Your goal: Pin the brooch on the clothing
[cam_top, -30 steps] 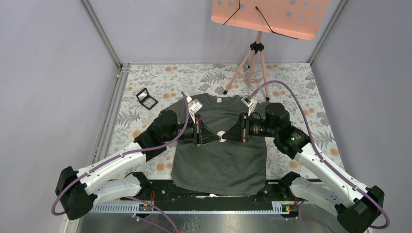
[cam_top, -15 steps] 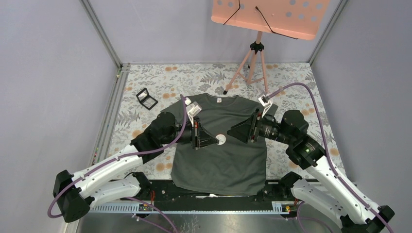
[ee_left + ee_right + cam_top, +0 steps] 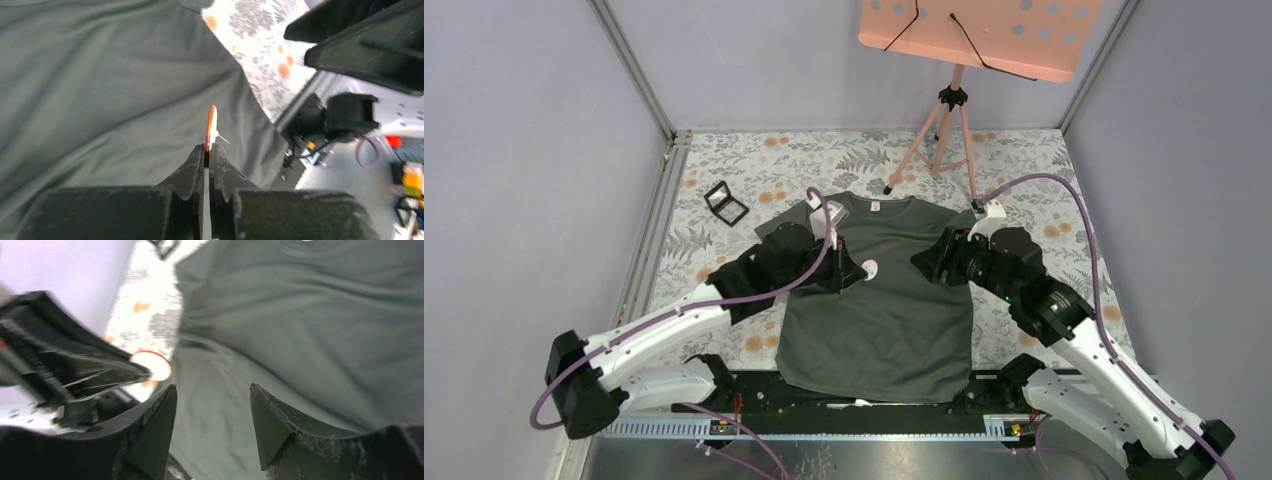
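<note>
Over the chest of the clothing (image 3: 879, 330), which is spread flat on the flower-patterned surface (image 3: 744, 165) with its neck toward the far side, the brooch (image 3: 210, 127) is held edge-on by the left pincer (image 3: 208, 150). The fingers are pressed together on the lower rim of the disc, so that its orange edge and a pale back face are seen standing above the fingertips, with a thin pin pointing sideways from the back. The pin does not touch the fabric. The right pincer (image 3: 212, 390) is found near the brooch, toward the robot's right side of the clothing, with its jaws standing well apart and nothing between them. From the right wrist view the brooch is seen as an orange-rimmed pale disc at the tip of the other pincer. Toward the far left of the surface a small black square case (image 3: 726, 203) is laid, apart from the clothing. A pink stand on a tripod (image 3: 969, 35) is placed beyond the neck.
</note>
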Robot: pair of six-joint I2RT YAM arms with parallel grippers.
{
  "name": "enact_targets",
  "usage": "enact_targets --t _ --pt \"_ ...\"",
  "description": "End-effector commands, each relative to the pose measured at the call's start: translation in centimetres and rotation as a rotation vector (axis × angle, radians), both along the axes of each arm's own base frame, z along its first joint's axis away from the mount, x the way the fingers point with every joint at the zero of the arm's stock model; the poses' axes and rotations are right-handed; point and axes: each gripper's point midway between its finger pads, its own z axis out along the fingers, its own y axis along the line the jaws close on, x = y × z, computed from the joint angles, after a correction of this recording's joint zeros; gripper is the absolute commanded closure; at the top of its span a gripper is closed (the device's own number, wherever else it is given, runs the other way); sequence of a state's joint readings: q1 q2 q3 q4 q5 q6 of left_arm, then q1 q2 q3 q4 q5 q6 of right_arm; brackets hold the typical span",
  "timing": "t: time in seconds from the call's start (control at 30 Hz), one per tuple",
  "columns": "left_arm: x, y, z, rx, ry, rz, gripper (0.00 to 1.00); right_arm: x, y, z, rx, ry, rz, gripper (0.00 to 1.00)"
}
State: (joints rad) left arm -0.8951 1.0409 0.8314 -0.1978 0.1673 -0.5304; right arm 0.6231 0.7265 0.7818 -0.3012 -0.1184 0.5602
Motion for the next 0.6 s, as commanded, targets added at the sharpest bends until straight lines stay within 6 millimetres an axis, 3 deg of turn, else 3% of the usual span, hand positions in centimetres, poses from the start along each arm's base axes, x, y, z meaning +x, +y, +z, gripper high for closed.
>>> enact_targets --t 0.0,0.33,0.57 --pt "4.1 0.3 0.9 0.1 -0.089 0.184 1.0 2.3 -3.5 -3.5 -0.214 0.073 -0.191 0.36" --pt "10.3 1.1 -2.3 0.256 -0.091 0.397 1.0 6.1 -3.5 -9.7 -0.418 0.145 -0.249 0.31" --pt "12.2 0.0 -2.8 0.211 -0.057 0.398 1.0 10.6 -2.6 -13.3 -0.58 0.232 -0.294 0.29"
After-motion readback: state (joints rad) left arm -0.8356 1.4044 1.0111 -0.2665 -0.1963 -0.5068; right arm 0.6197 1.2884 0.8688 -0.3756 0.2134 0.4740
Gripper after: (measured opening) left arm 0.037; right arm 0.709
